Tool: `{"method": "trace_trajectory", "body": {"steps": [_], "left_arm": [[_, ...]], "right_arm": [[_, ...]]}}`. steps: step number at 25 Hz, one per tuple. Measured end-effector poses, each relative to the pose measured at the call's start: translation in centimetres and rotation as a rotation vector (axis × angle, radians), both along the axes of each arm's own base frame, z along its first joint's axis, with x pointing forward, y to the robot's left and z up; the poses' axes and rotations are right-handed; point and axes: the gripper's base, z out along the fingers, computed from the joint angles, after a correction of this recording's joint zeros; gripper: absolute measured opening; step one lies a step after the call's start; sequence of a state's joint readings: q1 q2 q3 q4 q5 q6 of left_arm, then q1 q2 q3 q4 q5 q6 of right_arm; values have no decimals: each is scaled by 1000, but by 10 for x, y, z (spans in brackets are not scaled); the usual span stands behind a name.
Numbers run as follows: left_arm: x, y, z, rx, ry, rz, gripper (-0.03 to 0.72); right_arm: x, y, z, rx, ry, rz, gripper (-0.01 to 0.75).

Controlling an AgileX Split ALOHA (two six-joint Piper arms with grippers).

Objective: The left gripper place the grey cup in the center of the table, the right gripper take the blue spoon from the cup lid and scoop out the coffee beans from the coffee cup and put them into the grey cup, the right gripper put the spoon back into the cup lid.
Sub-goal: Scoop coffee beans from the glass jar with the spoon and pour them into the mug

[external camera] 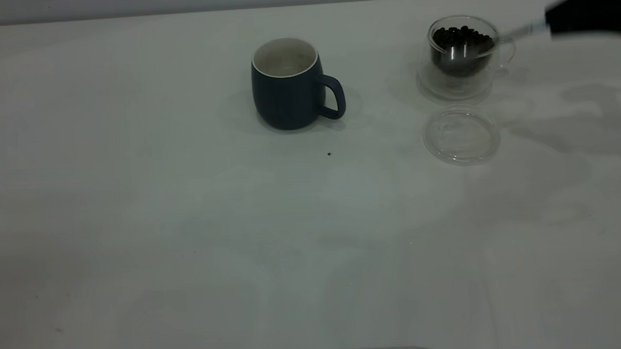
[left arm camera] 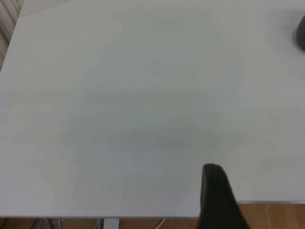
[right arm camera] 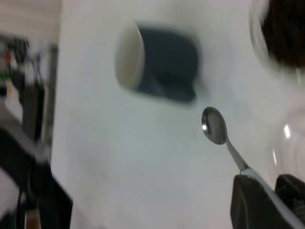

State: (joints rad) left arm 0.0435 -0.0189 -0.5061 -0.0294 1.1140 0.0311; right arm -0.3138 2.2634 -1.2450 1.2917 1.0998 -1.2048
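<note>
From the outside camera we see much of the white table [external camera: 187,227]. The grey cup [external camera: 288,86] stands upright near the middle, closer to the far edge, with its handle turned toward the right side. The coffee cup [external camera: 462,50] stands near the far right corner, and the coffee beans [external camera: 462,38] sit in a dark heap inside it. The cup lid [external camera: 462,135] lies flat just in front of it, a bit apart from it.

The right gripper [external camera: 591,7] comes in at the far right corner, blurry and cut off by the picture's edge. It is closed around the blue spoon [external camera: 493,40], and the shiny bowl seems to be at the glass cup, but it is smeared and hard to place.

The right wrist camera shows more of the spoon [right arm camera: 217,129]. Its bowl looks bare, and the pale handle runs between the two black fingers [right arm camera: 252,205]. The grey cup [right arm camera: 159,64] and the beans [right arm camera: 286,28] are blurred there.

The left wrist camera shows mostly bare table [left arm camera: 143,95]. One dark finger [left arm camera: 217,200] of the left gripper pokes in by the near edge. Its jaws are open. A dark bit at the picture's edge is too cut off to name.
</note>
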Motion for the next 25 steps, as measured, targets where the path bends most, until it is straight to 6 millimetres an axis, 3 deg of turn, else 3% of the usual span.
{"method": "trace_trajectory", "body": {"steps": [4, 9, 25], "left_arm": [[0, 0, 0, 0, 0, 0, 507], [0, 0, 0, -2, 0, 1, 507], [0, 0, 0, -1, 0, 1, 507]], "right_arm": [[26, -2, 14, -32, -34, -129, 102], [46, -3, 12, -90, -27, -208, 102], [45, -4, -49, -55, 119, -265, 102]]}}
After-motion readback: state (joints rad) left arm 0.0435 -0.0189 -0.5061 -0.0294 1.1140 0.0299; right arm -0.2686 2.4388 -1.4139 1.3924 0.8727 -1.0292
